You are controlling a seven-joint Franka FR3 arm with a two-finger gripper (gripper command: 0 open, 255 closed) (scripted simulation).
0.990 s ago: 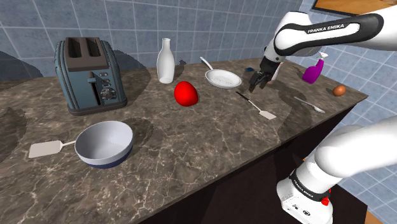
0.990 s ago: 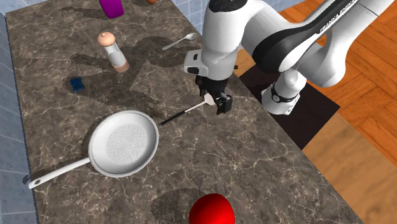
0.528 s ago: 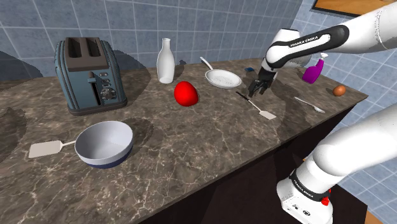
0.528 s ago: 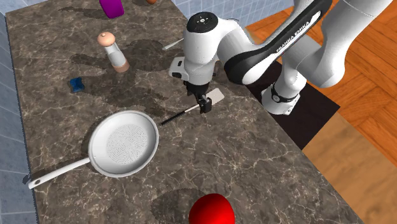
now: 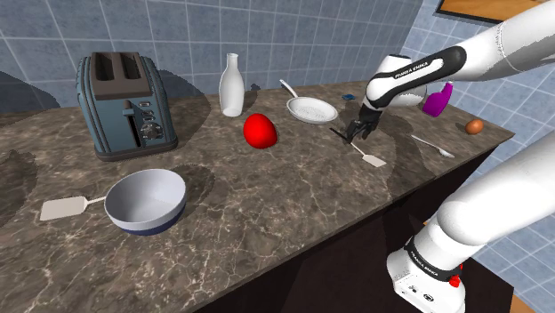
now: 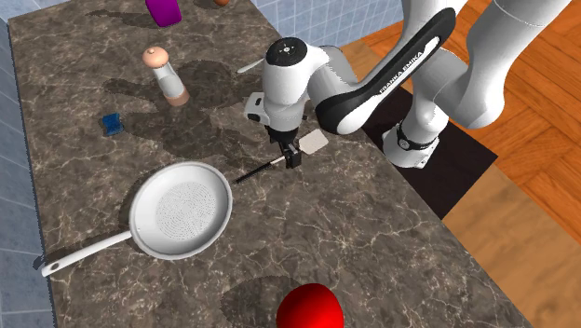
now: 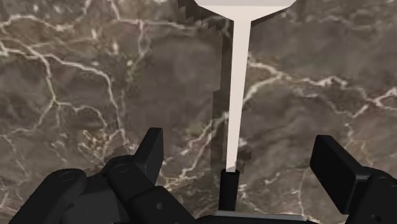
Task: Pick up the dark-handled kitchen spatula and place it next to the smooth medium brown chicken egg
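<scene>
Gripper [image 7: 242, 150] spread astride spatula [image 7: 238, 95], arm [image 5: 418, 69] lettered FRANKA EMIKA

Kitchen: tiled wall [image 5: 178, 27], stone counter [image 5: 267, 196], toaster [image 5: 124, 105], pan [image 5: 312, 110].

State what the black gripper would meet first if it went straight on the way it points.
Probably the dark-handled, pale-bladed spatula, lying between the open fingers of the black gripper on the brown marbled counter.

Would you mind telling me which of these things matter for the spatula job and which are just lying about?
For the job: spatula, egg, gripper, open astride the spatula.
Lying about: toaster, white bottle, pan, bowl, spoon.
</scene>
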